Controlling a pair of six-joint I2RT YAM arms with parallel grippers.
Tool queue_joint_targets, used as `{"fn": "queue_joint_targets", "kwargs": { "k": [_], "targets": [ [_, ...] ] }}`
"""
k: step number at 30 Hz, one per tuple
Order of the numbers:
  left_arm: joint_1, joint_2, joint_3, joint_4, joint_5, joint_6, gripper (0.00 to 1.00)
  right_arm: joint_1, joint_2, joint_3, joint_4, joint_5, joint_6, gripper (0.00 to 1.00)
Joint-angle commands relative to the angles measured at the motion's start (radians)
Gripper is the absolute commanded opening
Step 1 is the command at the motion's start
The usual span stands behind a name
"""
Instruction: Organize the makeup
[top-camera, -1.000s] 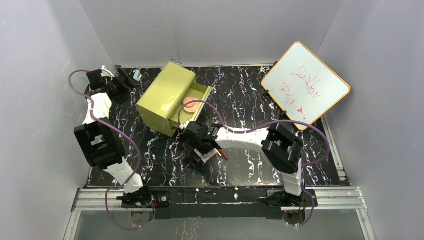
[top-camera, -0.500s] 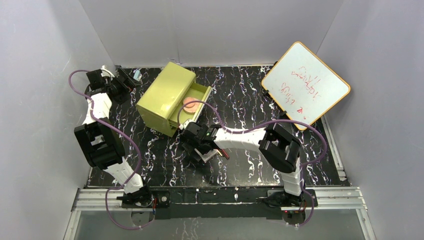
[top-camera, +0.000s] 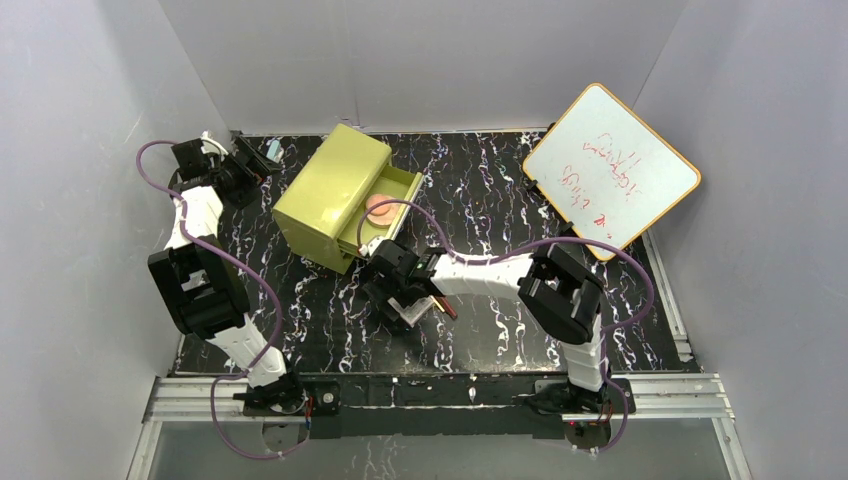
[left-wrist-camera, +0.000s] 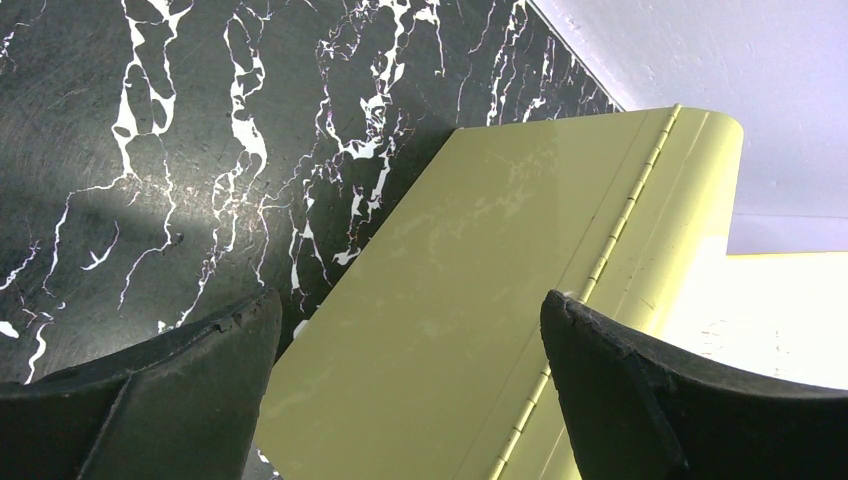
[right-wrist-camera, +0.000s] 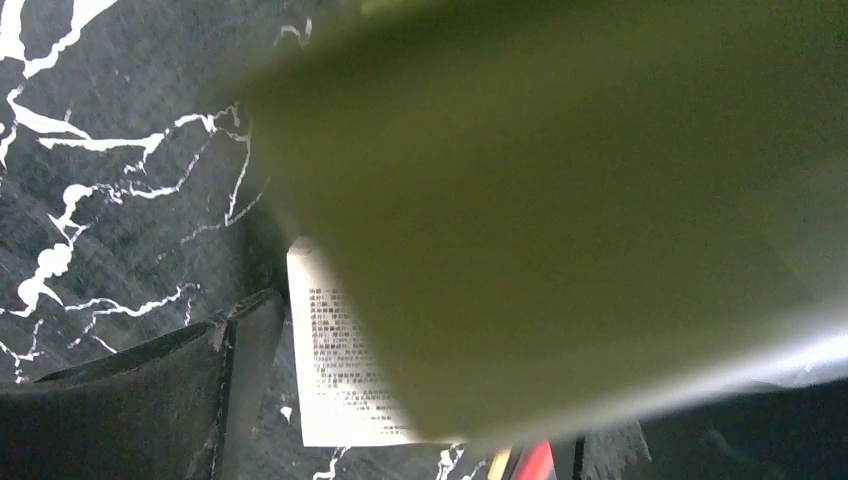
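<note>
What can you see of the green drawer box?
The drawer box is a smooth yellow-green block, plastic-looking, with a long hinge running near one edge. It stands askew on the black marbled table, back left of centre. Its upper drawer is pulled open toward the right, with a pinkish round disc inside.

In the right wrist view a blurred green box (right-wrist-camera: 560, 200) is filling most of the frame and covering part of the palette (right-wrist-camera: 335, 370). The bottom edge is cutting off a red pencil (right-wrist-camera: 535, 465). From above, the right end effector (top-camera: 405, 298) is hiding most of the palette.
</note>
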Motion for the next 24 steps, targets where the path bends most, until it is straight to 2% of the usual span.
{"fn": "queue_joint_targets", "kwargs": {
  "k": [1,17,19,20,22,24],
  "targets": [
    [0.007,-0.06,-0.017,0.003,0.03,0.002,0.99,-0.053,-0.004,-0.062,0.006,-0.106,0.04,0.99],
    [0.013,-0.062,-0.02,0.008,0.037,-0.005,0.99,-0.069,-0.034,-0.071,-0.061,-0.058,0.029,0.98],
    [0.014,-0.062,-0.02,0.009,0.039,-0.006,0.99,-0.069,-0.043,-0.07,-0.076,-0.057,0.029,0.88],
    [0.015,-0.062,-0.02,0.011,0.039,-0.008,0.99,-0.069,-0.049,-0.071,-0.081,-0.059,0.028,0.78],
    [0.018,-0.062,-0.02,0.012,0.041,-0.009,0.99,-0.068,-0.059,-0.072,-0.091,-0.064,0.029,0.54],
    [0.019,-0.062,-0.02,0.012,0.043,-0.011,0.99,-0.068,-0.068,-0.065,-0.106,-0.067,0.033,0.24]
  ]
}}
